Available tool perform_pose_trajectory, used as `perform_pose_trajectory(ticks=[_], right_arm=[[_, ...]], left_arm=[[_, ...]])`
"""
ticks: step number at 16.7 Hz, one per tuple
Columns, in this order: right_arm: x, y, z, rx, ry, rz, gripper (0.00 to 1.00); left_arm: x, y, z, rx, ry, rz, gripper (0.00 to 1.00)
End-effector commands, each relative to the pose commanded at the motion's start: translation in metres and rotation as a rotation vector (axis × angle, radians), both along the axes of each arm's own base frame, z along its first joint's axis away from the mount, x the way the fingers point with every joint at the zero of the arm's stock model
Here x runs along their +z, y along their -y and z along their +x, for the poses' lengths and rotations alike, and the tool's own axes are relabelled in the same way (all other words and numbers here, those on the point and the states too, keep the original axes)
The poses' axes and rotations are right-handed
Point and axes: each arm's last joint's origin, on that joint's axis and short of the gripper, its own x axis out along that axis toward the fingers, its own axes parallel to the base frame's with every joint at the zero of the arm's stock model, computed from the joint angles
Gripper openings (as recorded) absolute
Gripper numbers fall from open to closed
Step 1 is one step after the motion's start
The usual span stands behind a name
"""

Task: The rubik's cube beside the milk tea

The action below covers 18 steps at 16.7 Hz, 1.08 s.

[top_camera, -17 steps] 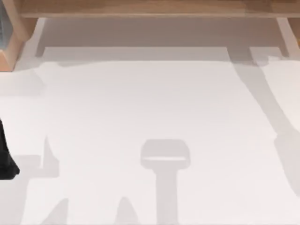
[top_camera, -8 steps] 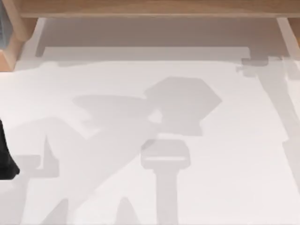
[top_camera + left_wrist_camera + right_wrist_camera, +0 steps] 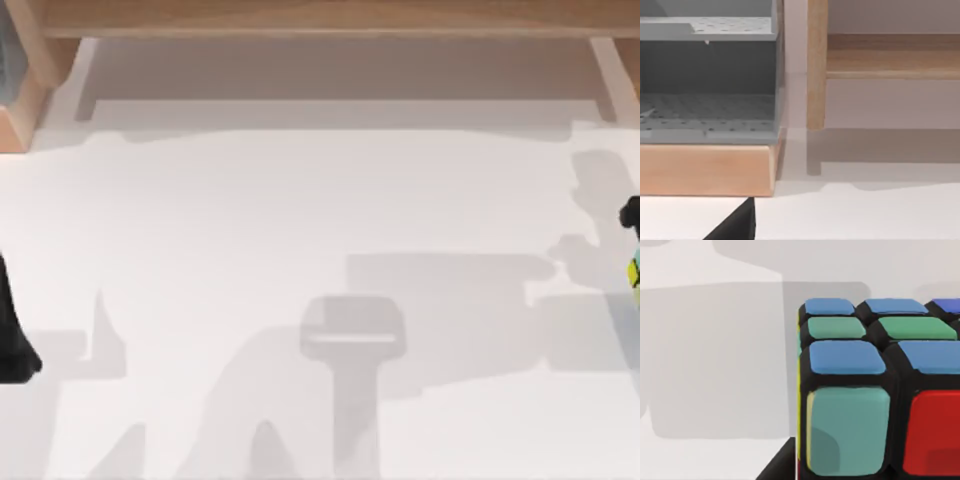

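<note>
Cube up close to the right wrist camera, black grid with blue, green, teal and red stickers, over the white table. From above, a sliver of it, yellow and green, sits at the table's far right edge, with a dark bit of the right arm just above it. Whether the right gripper grasps it, I cannot tell. Left arm rests at the left edge, near a wooden shelf with grey trays.

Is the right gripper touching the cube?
Cannot tell. The right wrist view shows the cube very close, with a dark part at its lower edge, but no contact line. In the top view the cube sits at the right edge.
</note>
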Motion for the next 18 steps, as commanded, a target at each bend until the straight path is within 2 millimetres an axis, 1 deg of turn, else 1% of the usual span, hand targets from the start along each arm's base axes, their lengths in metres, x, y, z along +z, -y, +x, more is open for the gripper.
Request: perform_pose_trajectory(ticks=[7,18], right_arm=[[0.002,-0.002,0.0,0.004,0.011,0.0,0.0],[0.012,-0.008,-0.001,0.025,0.092,0.012,0.0]], left_arm=[[0.0,0.0,0.0,0.0,0.0,0.0,1.0],[0.0,0.0,0.0,0.0,0.0,0.0,1.0]])
